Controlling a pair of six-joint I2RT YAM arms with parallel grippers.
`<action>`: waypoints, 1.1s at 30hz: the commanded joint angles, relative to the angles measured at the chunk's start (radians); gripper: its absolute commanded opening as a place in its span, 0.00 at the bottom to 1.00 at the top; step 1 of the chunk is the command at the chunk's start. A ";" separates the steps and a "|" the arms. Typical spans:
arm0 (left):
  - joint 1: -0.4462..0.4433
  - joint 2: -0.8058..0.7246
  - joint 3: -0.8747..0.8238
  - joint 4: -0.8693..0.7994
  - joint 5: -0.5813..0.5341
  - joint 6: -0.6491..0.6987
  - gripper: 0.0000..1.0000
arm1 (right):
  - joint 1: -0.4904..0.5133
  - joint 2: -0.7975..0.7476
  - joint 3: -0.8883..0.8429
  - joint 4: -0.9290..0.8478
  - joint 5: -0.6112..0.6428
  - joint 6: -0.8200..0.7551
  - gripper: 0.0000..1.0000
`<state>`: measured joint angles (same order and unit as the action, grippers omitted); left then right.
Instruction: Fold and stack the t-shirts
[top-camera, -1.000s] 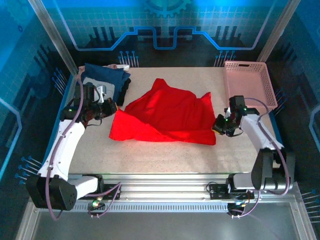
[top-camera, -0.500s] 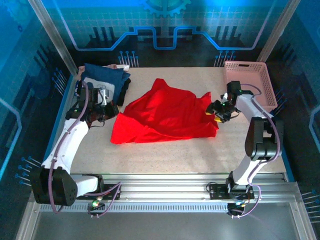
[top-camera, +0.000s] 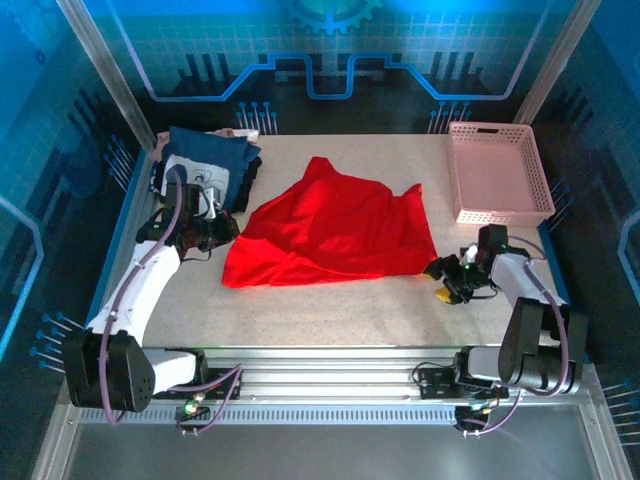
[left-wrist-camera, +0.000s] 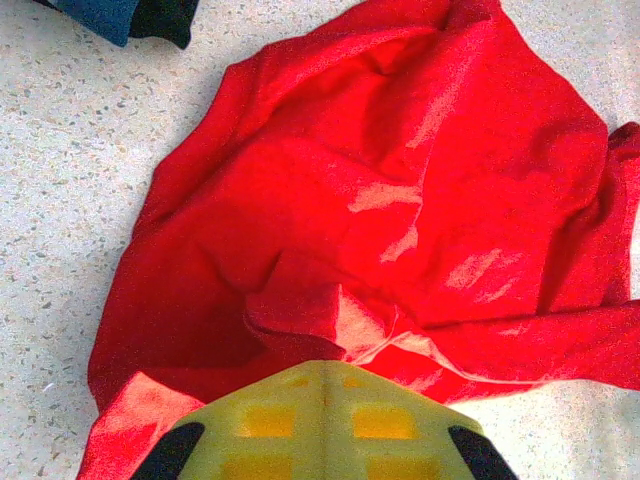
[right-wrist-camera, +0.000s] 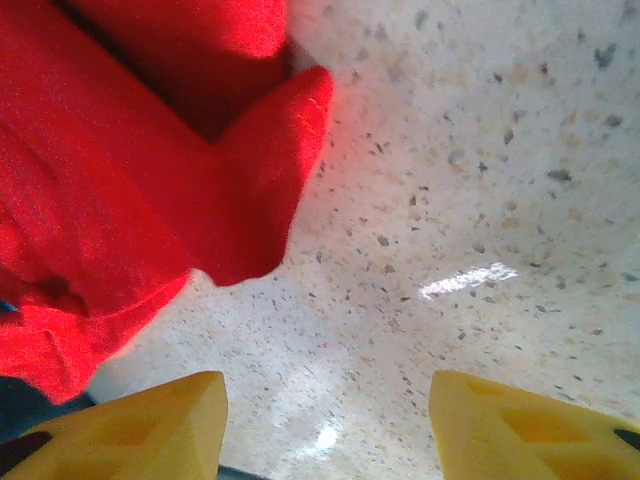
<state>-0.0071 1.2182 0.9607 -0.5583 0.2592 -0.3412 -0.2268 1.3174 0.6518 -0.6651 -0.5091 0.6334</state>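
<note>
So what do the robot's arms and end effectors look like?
The left arm and right arm have white links, black joints and a purple-grey cable alongside. The left end effector and right end effector have blunt yellow fingers.

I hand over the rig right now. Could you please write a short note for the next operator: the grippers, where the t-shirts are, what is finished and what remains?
Left gripper: shut, apparently pinching a fold at the left edge of the red t-shirt.
Right gripper: open, holding nothing, over the table just off the shirt's near right corner.
Navy t-shirt: in the stack at the far left corner.
Done: several garments stacked at the far left; the red one lies spread and wrinkled mid-table, not folded.
Left: fold the red one, then stack it with the navy one.
</note>
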 joint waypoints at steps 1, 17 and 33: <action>0.010 -0.013 -0.009 0.014 0.008 -0.010 0.00 | -0.014 0.015 -0.038 0.225 -0.123 0.121 0.56; 0.021 -0.023 0.033 -0.004 -0.011 -0.013 0.00 | -0.027 0.137 0.054 0.318 -0.040 0.166 0.05; 0.023 -0.052 0.162 -0.044 0.006 -0.038 0.00 | -0.003 0.071 0.338 -0.197 0.219 -0.133 0.01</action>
<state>0.0051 1.1790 1.1080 -0.5800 0.2554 -0.3656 -0.2371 1.4059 0.9630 -0.7612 -0.3538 0.5591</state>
